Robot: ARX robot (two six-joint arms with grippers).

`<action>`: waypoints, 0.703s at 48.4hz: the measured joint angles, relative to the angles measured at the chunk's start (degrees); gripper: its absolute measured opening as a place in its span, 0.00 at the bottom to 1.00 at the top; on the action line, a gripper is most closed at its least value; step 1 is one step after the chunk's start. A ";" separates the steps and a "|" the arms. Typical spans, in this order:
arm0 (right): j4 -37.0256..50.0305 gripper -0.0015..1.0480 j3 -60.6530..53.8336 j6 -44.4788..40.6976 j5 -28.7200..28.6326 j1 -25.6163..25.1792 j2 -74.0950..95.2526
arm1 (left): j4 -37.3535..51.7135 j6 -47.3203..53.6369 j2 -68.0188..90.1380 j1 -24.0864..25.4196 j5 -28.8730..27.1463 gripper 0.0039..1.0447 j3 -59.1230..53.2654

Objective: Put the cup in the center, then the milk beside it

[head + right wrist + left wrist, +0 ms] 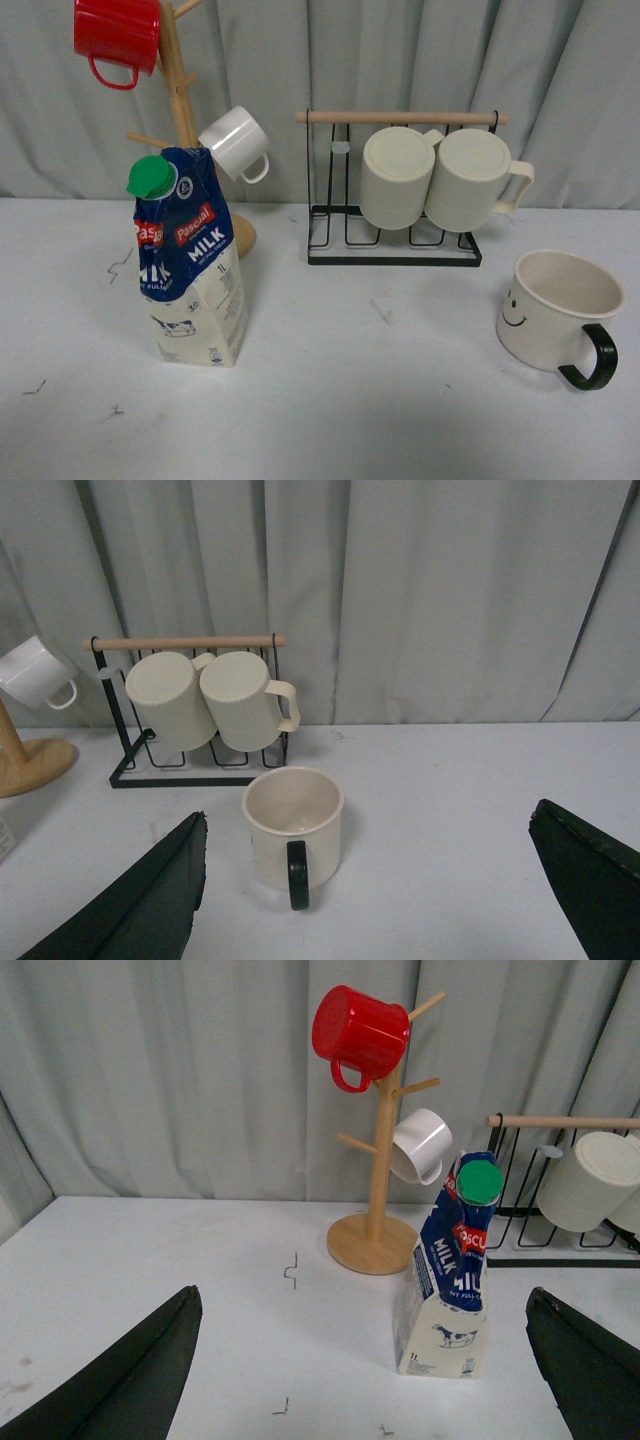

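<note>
The left gripper (362, 1298), jaws spread wide and empty, faces the tall blue-and-cream milk carton with green cap (447, 1280), left on the white table (330, 420). The right gripper (370, 812), likewise spread and empty, faces the wide cream black-handled mug (293, 830), on the table's right.

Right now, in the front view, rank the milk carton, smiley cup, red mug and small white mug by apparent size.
1. milk carton
2. smiley cup, though nearer the camera than the hanging mugs
3. red mug, though cropped by the frame edge
4. small white mug
</note>
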 joint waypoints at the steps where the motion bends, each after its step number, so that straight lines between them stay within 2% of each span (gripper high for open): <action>1: 0.00 0.94 0.00 0.00 0.02 0.00 0.00 | 0.00 -0.02 0.00 0.00 0.02 0.94 0.00; 12: 1.01 0.94 0.15 -0.15 -0.17 -0.96 2.40 | -0.02 -0.02 0.00 0.00 0.00 0.94 0.00; 17: 16.83 0.94 4.31 -0.74 -2.03 -8.61 21.14 | 0.00 0.00 0.00 0.00 0.02 0.94 0.00; 25: 35.56 0.94 14.64 -0.83 -0.35 -8.92 44.96 | 0.02 0.00 0.00 0.00 0.02 0.94 0.00; 29: 38.88 0.94 22.38 0.85 1.60 -8.92 58.80 | 0.00 0.00 0.00 0.00 0.02 0.94 0.00; 34: 35.30 0.94 30.62 4.57 3.87 -8.61 71.84 | 0.02 0.00 0.00 0.00 0.00 0.94 0.00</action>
